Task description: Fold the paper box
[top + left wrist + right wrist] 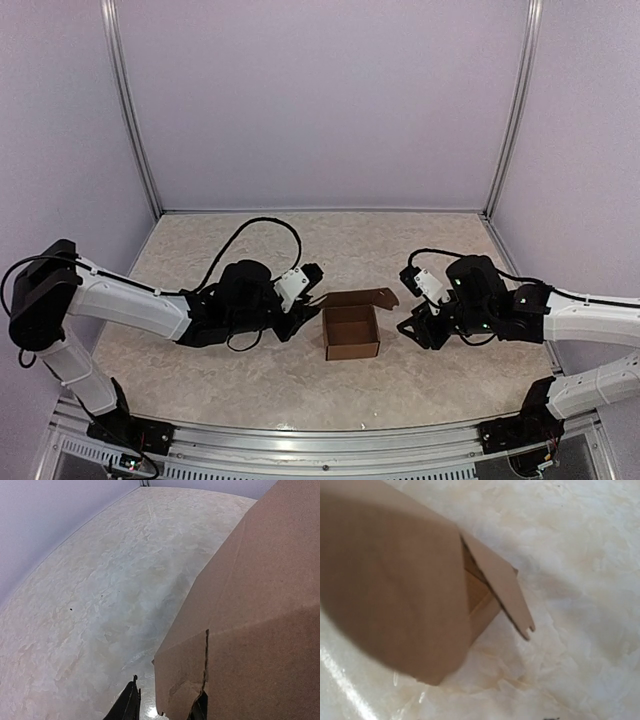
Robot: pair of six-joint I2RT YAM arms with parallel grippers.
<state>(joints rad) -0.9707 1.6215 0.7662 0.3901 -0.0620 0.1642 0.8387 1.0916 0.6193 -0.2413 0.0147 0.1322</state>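
The paper box (pixel 351 333) is a small brown cardboard cube standing open-topped mid-table, with its lid flap (pixel 366 297) raised at the back. My left gripper (pixel 308 306) sits at the box's left side. In the left wrist view its jaws (pixel 165 707) straddle the lower corner of a cardboard flap (pixel 180 680). The left fingertip (pixel 130 705) stands off the cardboard with bare table between, so the gripper is open. My right gripper (pixel 413 326) hovers a little right of the box without touching it. Its fingers do not show in the right wrist view, where the box (pixel 405 595) looms blurred.
The marbled tabletop (pixel 250 370) is enclosed by pale walls and metal corner posts (pixel 135 110). The left arm's black cable (pixel 262 222) loops behind it. A metal rail (pixel 320 440) runs along the near edge.
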